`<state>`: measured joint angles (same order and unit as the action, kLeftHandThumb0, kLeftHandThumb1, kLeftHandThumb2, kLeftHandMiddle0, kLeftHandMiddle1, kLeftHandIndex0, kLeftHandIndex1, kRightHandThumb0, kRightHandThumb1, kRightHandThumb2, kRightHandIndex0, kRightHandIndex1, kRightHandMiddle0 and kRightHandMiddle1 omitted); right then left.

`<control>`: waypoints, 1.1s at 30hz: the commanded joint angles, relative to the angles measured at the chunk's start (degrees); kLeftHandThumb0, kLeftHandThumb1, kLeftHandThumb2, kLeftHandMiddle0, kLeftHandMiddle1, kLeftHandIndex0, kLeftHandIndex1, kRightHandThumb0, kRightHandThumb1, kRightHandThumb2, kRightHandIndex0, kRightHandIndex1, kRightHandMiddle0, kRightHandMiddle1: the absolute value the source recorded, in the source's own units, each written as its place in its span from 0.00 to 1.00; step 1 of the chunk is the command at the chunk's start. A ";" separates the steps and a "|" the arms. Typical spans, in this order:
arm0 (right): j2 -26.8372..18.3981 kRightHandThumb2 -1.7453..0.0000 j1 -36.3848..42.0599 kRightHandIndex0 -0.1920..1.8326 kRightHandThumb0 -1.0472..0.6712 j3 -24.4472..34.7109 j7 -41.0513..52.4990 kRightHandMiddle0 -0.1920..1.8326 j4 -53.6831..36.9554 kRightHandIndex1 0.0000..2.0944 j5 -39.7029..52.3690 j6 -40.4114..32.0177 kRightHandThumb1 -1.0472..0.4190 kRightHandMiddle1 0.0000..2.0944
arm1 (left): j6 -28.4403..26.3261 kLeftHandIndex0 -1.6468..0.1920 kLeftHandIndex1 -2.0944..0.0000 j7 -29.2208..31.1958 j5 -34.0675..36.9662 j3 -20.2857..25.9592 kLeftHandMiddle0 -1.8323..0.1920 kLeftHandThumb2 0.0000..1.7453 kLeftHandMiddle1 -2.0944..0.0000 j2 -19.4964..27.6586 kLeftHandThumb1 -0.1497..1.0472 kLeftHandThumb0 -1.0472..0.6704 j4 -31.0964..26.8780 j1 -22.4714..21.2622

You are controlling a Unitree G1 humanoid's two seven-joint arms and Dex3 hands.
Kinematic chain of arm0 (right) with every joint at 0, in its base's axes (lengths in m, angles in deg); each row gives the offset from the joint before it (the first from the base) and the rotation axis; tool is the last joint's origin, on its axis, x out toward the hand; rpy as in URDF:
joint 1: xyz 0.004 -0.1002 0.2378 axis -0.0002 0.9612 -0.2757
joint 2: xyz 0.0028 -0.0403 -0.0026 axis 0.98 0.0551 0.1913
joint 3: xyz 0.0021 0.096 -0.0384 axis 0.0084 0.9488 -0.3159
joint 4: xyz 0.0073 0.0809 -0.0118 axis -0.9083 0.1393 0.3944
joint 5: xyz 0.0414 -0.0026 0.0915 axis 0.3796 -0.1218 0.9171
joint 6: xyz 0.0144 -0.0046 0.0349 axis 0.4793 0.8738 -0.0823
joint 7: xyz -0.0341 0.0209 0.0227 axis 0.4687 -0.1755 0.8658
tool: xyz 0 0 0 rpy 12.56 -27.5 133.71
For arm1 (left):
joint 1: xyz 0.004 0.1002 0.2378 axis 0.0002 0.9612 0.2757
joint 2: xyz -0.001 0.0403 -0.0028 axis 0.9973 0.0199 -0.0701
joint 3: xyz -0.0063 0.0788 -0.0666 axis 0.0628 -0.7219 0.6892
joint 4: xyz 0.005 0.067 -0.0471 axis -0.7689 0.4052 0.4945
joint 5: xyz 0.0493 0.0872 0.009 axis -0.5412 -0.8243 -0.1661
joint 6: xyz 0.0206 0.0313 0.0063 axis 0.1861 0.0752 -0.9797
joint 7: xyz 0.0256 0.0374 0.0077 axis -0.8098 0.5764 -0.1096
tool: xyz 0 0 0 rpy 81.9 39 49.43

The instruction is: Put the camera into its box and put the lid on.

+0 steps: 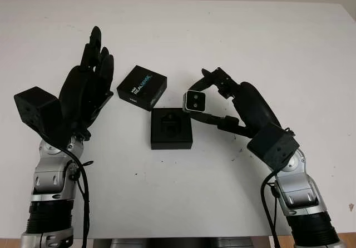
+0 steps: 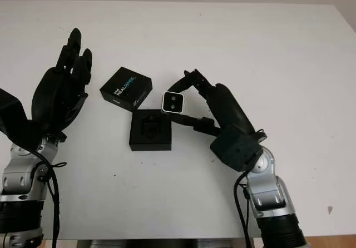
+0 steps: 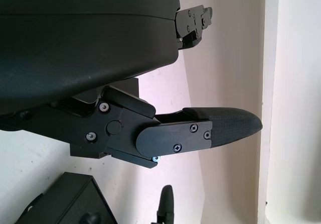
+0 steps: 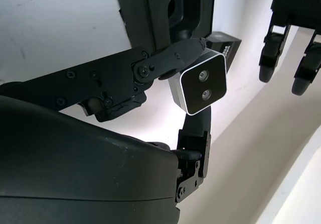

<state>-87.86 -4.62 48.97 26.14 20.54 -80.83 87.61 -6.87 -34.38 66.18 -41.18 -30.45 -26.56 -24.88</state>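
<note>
My right hand point(image 1: 207, 97) is shut on a small silver camera point(image 1: 194, 101) with a black face and two lenses, also seen close up as the camera point(image 4: 202, 82). It holds the camera just above the right rim of the open black box point(image 1: 171, 128), which lies at the table's middle. The black lid point(image 1: 142, 87), printed with white and blue letters, lies flat behind and to the left of the box. My left hand point(image 1: 92, 78) is raised and open, left of the lid.
The white table point(image 1: 233, 42) stretches wide behind and to the right. Its front edge point(image 1: 167, 238) runs near the picture's bottom. A few small dark specks mark the surface left of my right arm.
</note>
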 commanded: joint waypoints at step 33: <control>4.76 0.97 2.00 0.19 0.35 -6.16 0.85 0.23 0.43 0.02 0.05 -3.72 0.01 0.84 | -0.10 1.00 1.00 -0.60 0.34 -0.25 1.00 0.30 1.00 -0.43 1.00 0.16 -1.95 0.61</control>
<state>-82.86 -3.45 43.00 26.79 21.64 -80.71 84.12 -7.03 -35.07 66.29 -41.35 -30.81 -27.28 -24.73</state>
